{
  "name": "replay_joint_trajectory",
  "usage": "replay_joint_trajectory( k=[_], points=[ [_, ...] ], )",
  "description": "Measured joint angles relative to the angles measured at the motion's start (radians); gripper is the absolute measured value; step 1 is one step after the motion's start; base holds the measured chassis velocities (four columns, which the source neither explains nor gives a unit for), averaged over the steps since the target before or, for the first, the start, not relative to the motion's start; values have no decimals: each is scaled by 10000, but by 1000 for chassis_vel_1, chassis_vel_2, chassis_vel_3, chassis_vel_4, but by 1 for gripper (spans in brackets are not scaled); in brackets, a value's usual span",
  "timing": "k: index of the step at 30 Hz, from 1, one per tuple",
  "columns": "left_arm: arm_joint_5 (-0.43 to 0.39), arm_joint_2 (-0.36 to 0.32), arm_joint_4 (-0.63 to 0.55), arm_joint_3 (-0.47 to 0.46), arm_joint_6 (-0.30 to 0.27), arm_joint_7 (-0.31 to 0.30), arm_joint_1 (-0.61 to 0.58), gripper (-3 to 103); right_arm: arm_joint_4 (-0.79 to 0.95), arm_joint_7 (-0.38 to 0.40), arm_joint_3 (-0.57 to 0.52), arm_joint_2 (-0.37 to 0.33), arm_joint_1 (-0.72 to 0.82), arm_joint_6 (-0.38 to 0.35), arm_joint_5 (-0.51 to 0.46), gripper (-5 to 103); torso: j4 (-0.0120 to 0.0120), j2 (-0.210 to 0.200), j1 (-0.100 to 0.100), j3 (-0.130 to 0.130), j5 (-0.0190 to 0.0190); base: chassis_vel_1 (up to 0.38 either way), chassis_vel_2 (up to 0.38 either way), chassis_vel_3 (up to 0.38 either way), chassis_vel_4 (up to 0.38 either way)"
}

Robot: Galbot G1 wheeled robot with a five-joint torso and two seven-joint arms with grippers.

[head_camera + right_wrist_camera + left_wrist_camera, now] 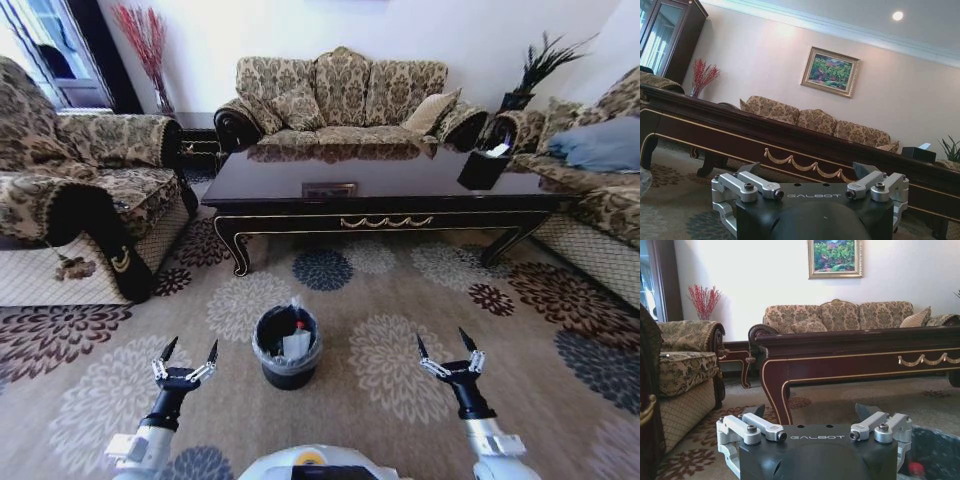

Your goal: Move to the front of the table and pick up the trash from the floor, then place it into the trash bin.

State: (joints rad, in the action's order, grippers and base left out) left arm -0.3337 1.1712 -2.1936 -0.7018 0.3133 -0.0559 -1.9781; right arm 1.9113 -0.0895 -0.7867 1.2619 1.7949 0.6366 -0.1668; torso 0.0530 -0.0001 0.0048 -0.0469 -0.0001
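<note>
Bin: your trash bin [287,347] stands on the floor [400,300] between the two arms, in front of the table [380,185], so either arm can reach it.
Trash: a bottle with a red cap [297,338] and something white sit inside the bin; I judge the pickup largely done, since the carpet you can see carries no loose litter.
Left gripper [186,352]: low over the carpet just beside the bin, fingers spread apart, holding nothing.
Right gripper [447,350]: low on the bin's other side, further off, fingers likewise apart and empty.
Why so held: both point forward, level and symmetric, which reads as a rest pose, not a reach.
Surface: it carries a black tissue holder [483,167] near its right end; leave that alone.
Caution: check under the table before you call it finished.
</note>
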Motion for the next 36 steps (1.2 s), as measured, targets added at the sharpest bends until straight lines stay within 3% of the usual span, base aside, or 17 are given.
replay_joint_trajectory(
  k=[36],
  points=[
    [0, -1, 0, 1, 0, -1, 2, 100, -2, 0, 0, 0, 1, 2, 0, 100, 1, 0, 0, 0, 0, 212, -221, -214, 219]
  ],
)
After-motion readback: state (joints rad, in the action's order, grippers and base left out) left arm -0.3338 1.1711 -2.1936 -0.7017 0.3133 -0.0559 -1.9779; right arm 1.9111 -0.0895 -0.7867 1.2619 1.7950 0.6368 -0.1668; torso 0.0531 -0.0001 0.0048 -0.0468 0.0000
